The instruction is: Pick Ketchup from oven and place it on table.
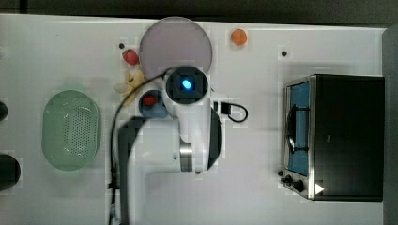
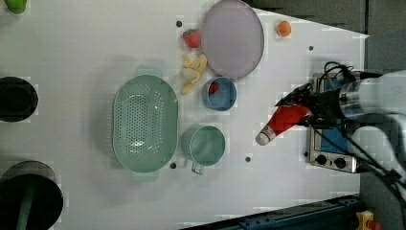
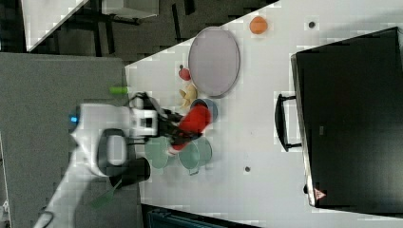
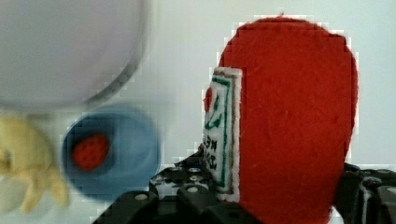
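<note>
The ketchup (image 2: 282, 122), a soft red bottle with a white cap and a white label, hangs tilted above the table (image 2: 268, 191), cap pointing down. My gripper (image 2: 299, 108) is shut on its thick end. The wrist view looks along the ketchup (image 4: 289, 116), which sits between the black fingers (image 4: 187, 189). In the right view, the ketchup (image 3: 192, 121) hangs in my gripper (image 3: 178, 127) over the blue bowl and green cup. The oven (image 1: 347, 136) stands at the top view's right, well apart from the arm.
Below the arm lie a purple plate (image 1: 176, 47), a blue bowl (image 2: 219, 93) holding a strawberry, a green cup (image 2: 205, 145), a green colander (image 2: 144, 123) and a banana (image 2: 193, 72). An orange (image 1: 239, 37) sits near the far edge. Bare table (image 1: 253, 187) lies between arm and oven.
</note>
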### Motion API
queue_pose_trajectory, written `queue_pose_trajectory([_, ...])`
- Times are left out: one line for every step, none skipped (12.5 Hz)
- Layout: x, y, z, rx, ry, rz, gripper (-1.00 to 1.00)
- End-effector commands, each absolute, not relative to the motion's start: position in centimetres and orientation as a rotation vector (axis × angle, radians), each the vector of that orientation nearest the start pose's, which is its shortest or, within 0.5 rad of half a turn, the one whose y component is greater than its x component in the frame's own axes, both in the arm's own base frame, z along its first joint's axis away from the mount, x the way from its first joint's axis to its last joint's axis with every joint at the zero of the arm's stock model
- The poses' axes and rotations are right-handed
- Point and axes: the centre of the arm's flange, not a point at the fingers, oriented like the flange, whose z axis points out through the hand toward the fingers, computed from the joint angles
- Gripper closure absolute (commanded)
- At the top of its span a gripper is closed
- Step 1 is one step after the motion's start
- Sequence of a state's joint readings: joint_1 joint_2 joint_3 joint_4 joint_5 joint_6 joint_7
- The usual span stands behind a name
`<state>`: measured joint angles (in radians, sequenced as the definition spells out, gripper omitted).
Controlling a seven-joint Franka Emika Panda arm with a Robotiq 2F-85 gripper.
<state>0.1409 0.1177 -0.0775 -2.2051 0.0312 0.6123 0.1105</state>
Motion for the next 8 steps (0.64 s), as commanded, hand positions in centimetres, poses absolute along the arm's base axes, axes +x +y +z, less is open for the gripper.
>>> queue_pose_trajectory([52.3,0.5,25.8,-2.825,1.505,0.196,-0.29])
queue_pose_trajectory([52.4,0.5,24.0,-2.826,1.505,0.178,-0.29])
queue_pose_trajectory([52.4,0.4,22.5,-2.829,1.508,0.176,-0.29])
queue_pose_trajectory([52.2,0.3,21.2,-2.833,1.513,0.182,-0.29])
queue_pose_trajectory([52.0,0.1,20.0,-2.838,1.52,0.196,-0.35])
queue_pose_trajectory([52.0,-0.2,19.2,-2.837,1.528,0.19,-0.54])
queue_pose_trajectory([52.1,-0.3,18.9,-2.832,1.528,0.166,-0.76])
queue_pose_trajectory([52.4,-0.2,19.3,-2.828,1.522,0.143,-0.97])
